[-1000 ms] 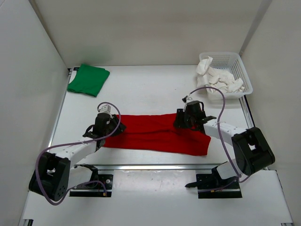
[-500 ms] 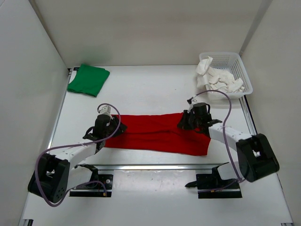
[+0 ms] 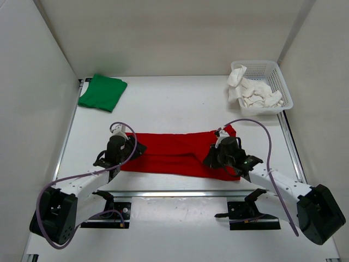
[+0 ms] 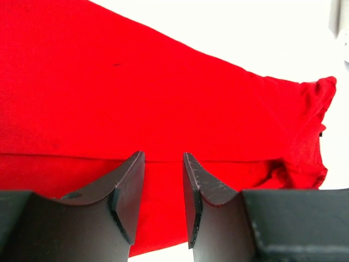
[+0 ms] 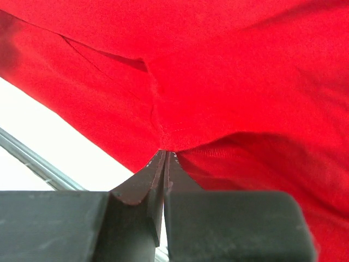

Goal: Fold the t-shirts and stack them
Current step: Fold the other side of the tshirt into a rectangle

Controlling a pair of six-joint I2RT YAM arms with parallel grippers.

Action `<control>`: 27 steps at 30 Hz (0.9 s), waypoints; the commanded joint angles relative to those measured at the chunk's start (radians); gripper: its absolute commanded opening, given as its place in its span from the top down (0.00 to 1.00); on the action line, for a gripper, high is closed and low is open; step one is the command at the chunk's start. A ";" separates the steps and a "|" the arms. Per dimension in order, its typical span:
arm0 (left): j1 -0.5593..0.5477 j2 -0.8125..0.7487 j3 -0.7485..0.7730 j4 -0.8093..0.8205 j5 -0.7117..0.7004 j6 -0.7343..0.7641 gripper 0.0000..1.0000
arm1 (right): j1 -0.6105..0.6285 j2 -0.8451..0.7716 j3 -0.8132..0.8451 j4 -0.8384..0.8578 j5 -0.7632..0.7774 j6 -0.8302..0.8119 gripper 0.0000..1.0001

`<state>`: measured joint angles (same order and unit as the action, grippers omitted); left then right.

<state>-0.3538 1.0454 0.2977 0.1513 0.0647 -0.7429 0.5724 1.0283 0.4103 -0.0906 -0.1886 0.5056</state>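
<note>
A: Entry one, what has changed?
B: Right gripper: its jaws were apart a second ago and are now pressed flat on a pinch of the red t-shirt's hem, at the shirt's 3 o'clock end. The arm has drawn back toward 6 o'clock, but that end has stayed about where it was. Judged: the grasp is made and the cloth is still being straightened.

A: Entry two, poses?
B: The right arm is low, reaching from its base toward 10 o'clock, with the wrist tipped onto the cloth. The left gripper is unmoved. Its jaws stand a narrow gap apart at the shirt's 9 o'clock end, with nothing seen pinched.

A: Farther stock?
B: The green t-shirt lies folded at the table's 11 o'clock corner. The white t-shirt is crumpled in the basket at 1 o'clock.
</note>
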 commanded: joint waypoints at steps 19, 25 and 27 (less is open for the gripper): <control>0.032 0.050 0.066 0.034 0.032 0.016 0.55 | -0.302 0.226 0.189 0.009 0.023 -0.094 0.95; 0.035 0.087 0.060 0.068 0.053 0.017 0.55 | -0.240 0.297 0.223 -0.106 -0.038 -0.131 1.00; 0.039 0.090 0.058 0.073 0.055 0.019 0.55 | -0.194 0.247 0.176 -0.139 -0.051 -0.115 1.00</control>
<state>-0.3164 1.1358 0.3340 0.1867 0.0971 -0.7391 0.3290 1.3415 0.6144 -0.1825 -0.2028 0.4053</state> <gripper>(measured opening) 0.453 0.004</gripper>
